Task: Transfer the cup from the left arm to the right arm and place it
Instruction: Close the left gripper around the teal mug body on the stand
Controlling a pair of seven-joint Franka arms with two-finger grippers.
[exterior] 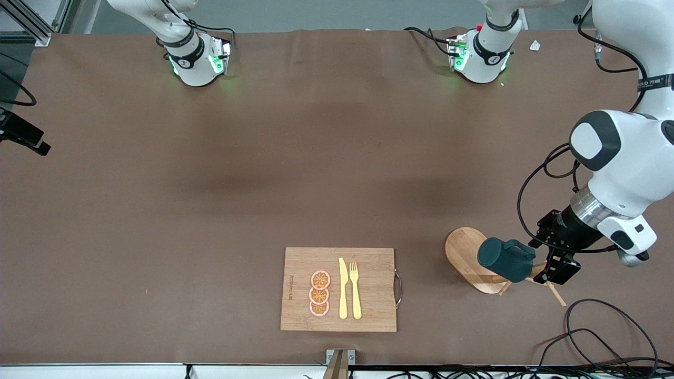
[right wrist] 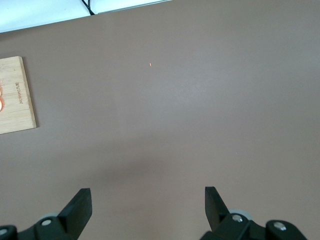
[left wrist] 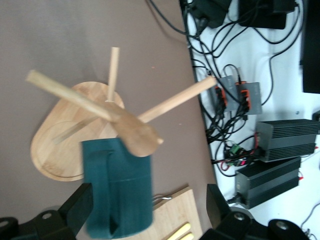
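Observation:
The dark teal ribbed cup [exterior: 505, 259] sits tilted on a peg of a wooden mug rack [exterior: 466, 252], near the left arm's end of the table. In the left wrist view the cup [left wrist: 117, 187] lies between the spread fingers, close to one finger [left wrist: 80, 202], with no grip showing. My left gripper [exterior: 545, 260] is open right beside the cup, over the rack's pegs [left wrist: 170, 100]. My right gripper [right wrist: 147, 197] is open and empty above bare brown table; it just shows at the left edge of the front view.
A bamboo cutting board [exterior: 368, 260] with orange slices, a yellow knife and a fork lies near the front edge; its corner shows in the right wrist view [right wrist: 15, 100]. Loose cables [exterior: 605, 337] lie at the front corner by the left arm.

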